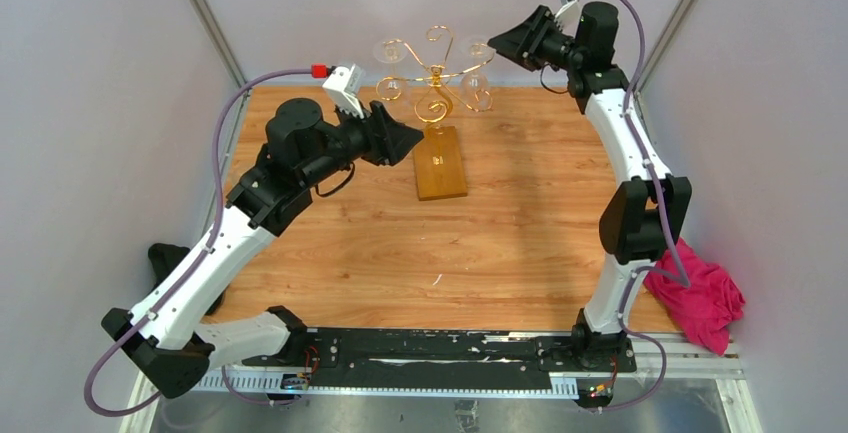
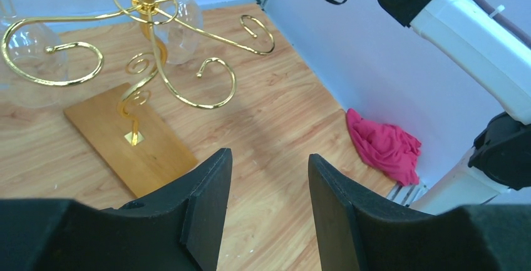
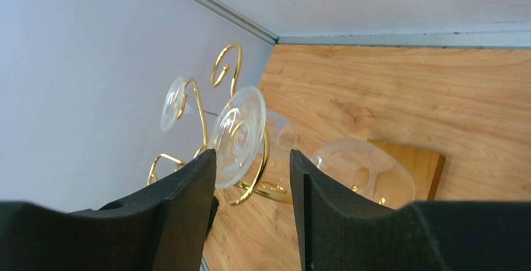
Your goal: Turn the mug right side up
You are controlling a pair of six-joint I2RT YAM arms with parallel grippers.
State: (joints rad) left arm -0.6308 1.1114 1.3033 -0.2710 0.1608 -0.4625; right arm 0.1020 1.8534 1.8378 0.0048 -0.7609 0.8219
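Pink cloth (image 1: 700, 298) lies bunched at the near right corner of the table (image 1: 400, 253), just beside the right arm's base.

Farther in, on the left half, the left gripper (image 1: 415, 141) hangs above the wood and points toward the middle. In its wrist view its two black fingers (image 2: 210, 202) stand spread with a clear gap. Only bare tabletop shows between them, and they hold and touch nothing.

Just past its tips, a flat wooden base (image 1: 441, 163) lies near the middle of the far half of the table, its long side running near to far. A gold wire rack (image 1: 436, 78) with curled arms rises from that base toward the far edge.

The vessels in view are clear stemmed glasses (image 1: 480, 51). They hang upside down from the rack's hooks, round feet up and bowls down, clear of the table.

Farthest back, near the far right corner, the right gripper (image 1: 497, 46) is raised level with the top of the rack and aimed at it. Its fingers (image 3: 188, 202) are parted and clamp nothing. One glass foot (image 3: 238, 134) sits right at the tips. Whether the left finger touches it cannot be told.
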